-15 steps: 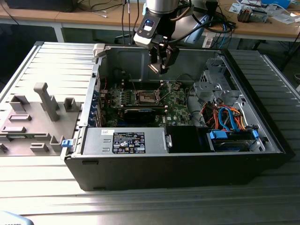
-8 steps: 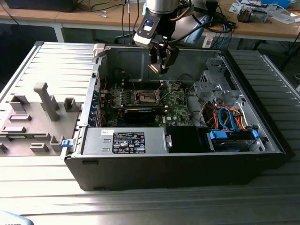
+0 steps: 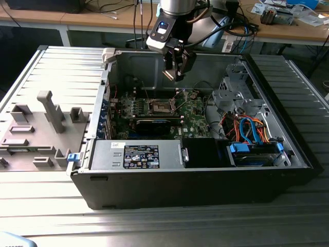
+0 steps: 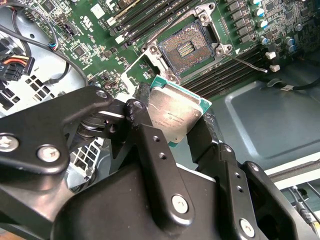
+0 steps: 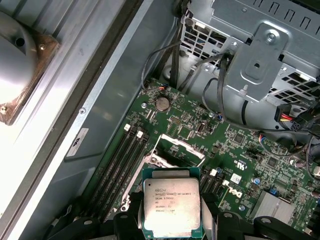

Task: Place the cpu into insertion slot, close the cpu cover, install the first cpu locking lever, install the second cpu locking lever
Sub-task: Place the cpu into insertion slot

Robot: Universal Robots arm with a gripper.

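**CPU in hand, over the board**

My gripper (image 3: 175,71) is clenched on the cpu (image 4: 174,114). My fingers (image 4: 150,135) pinch two opposite edges, and the metal top shows in both wrist views. The insertion slot (image 4: 186,50) lies below and ahead of my fingertips, bare and well apart, on the motherboard (image 3: 191,110).

Judgement: light, stiff and slick on top, with a fragile underside. Hold by the edges only, never the contact face.

Fine print in several lines stands on the cpu (image 5: 172,207), and a printed label (image 3: 141,156) on the power supply (image 3: 103,157).
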